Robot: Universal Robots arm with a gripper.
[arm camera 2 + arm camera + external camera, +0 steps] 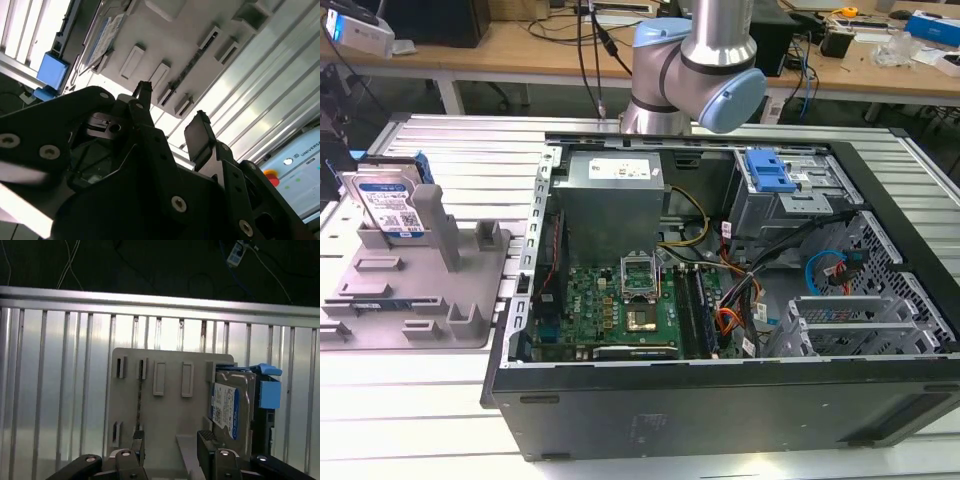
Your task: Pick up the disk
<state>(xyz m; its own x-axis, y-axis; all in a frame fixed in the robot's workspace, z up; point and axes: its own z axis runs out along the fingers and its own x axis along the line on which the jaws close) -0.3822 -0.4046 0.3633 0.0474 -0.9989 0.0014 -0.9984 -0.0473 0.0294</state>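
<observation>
— Disk [385, 205] at the exterior view's left, standing on edge in the grey fixture [420, 290], label [392, 212] facing out, a tall post [432, 228] just beside it. How will it handle?

— Probably stiff and rather heavy for its size: a metal body with smooth faces that may slip. The blue frame [269, 390] around its edges looks like plastic and should give better friction.

— And where should it be held?

— Its upper part stands clear of the fixture, so a pinch across the two broad faces near the top seems best, squarely and without squeezing hard.

— What lies further right?

— The fixture sits on the slatted desk [450, 140]. Next comes the open computer case [720, 300], and the arm [695, 60] rises behind it.

— And the gripper?

— In the first wrist view the gripper [171, 444] hangs above the fixture, well apart from the disk [232, 407], which stands off to one side. Its fingers [206, 442] are spread, with nothing between them; both wrist views show a free gap. Nothing is grasped yet.
</observation>
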